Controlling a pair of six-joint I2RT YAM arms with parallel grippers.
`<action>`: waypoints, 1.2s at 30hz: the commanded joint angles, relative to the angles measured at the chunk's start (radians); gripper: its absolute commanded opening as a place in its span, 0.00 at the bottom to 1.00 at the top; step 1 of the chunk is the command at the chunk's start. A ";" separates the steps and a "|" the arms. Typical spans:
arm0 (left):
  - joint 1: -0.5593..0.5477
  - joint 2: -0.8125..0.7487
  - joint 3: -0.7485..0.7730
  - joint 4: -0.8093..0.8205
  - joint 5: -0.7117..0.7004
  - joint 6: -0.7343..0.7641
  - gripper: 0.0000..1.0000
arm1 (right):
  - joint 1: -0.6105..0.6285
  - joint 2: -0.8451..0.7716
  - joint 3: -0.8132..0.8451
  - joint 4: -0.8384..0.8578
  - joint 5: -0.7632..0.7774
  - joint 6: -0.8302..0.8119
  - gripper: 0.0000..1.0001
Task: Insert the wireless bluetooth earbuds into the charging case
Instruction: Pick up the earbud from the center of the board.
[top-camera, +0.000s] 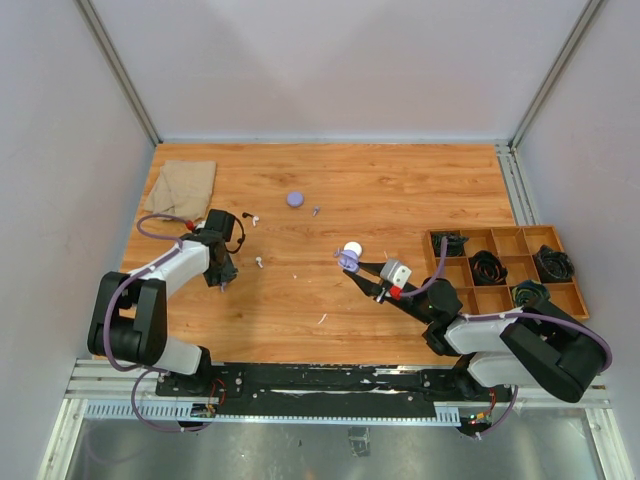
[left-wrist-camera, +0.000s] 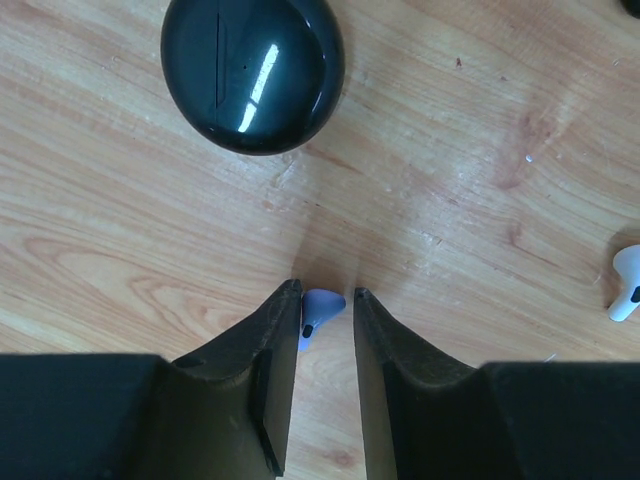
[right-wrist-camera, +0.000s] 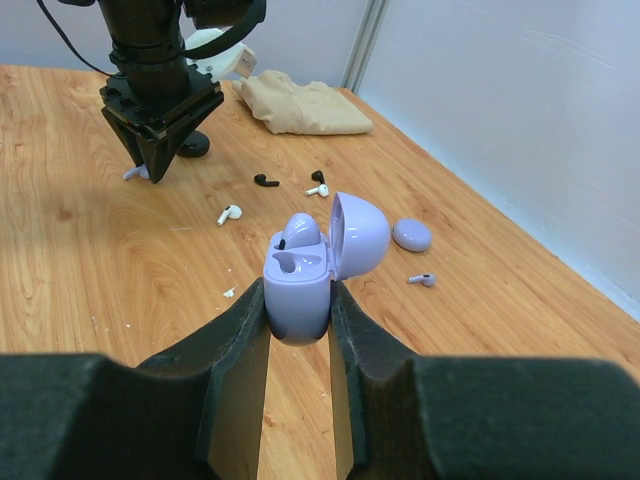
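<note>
My right gripper is shut on an open pale purple charging case, held above the table with its lid up. One purple earbud sits in the far slot and the near slot is empty. In the top view this case is mid-table. My left gripper is open and low on the table. A pale purple earbud lies between its fingertips, touching the left finger only. Another purple earbud lies loose near a closed purple case.
A black case lies just beyond the left gripper, with a white earbud to its right. More black and white earbuds lie scattered near a tan cloth. A wooden organizer tray holding black cables stands at the right.
</note>
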 joint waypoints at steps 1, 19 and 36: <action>0.010 0.022 0.000 0.009 0.041 0.007 0.33 | 0.018 -0.010 -0.014 0.049 0.007 -0.028 0.01; 0.006 -0.072 -0.022 -0.007 0.167 -0.003 0.19 | 0.018 -0.002 -0.007 0.059 -0.017 -0.024 0.01; -0.272 -0.499 -0.104 0.207 0.118 -0.135 0.10 | 0.018 -0.034 0.027 0.062 -0.052 0.028 0.01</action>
